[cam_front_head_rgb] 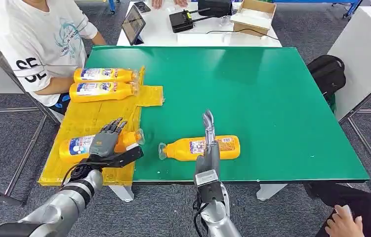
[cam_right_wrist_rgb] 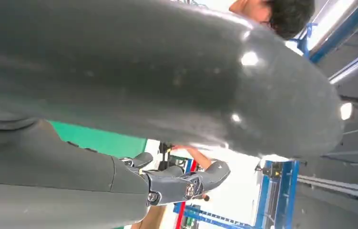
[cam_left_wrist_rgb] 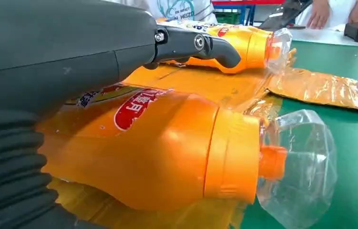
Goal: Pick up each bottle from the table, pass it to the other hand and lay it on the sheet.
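Observation:
Three orange bottles lie on the yellow sheet [cam_front_head_rgb: 94,118] at the table's left: two at its far end [cam_front_head_rgb: 105,74] [cam_front_head_rgb: 102,91] and one near the front edge [cam_front_head_rgb: 74,146]. My left hand [cam_front_head_rgb: 106,140] is spread over that near bottle [cam_left_wrist_rgb: 158,148], fingers apart and not closed around it; its clear cap points right. Beyond the fingers [cam_left_wrist_rgb: 196,45] lies another bottle [cam_left_wrist_rgb: 248,45] on the sheet [cam_left_wrist_rgb: 205,83]. One more orange bottle [cam_front_head_rgb: 225,146] lies on the green table near the front. My right hand [cam_front_head_rgb: 208,143] stands edge-on over its middle, fingers [cam_right_wrist_rgb: 181,183] straight, holding nothing.
A person in a white shirt [cam_front_head_rgb: 40,39] sits at the table's far left by the sheet. Behind is a white table with a tablet [cam_front_head_rgb: 133,23], a black device [cam_front_head_rgb: 181,20] and a cardboard box [cam_front_head_rgb: 255,16]. A black backpack [cam_front_head_rgb: 327,71] sits at the right; a person's hand [cam_front_head_rgb: 344,222] is at the lower right.

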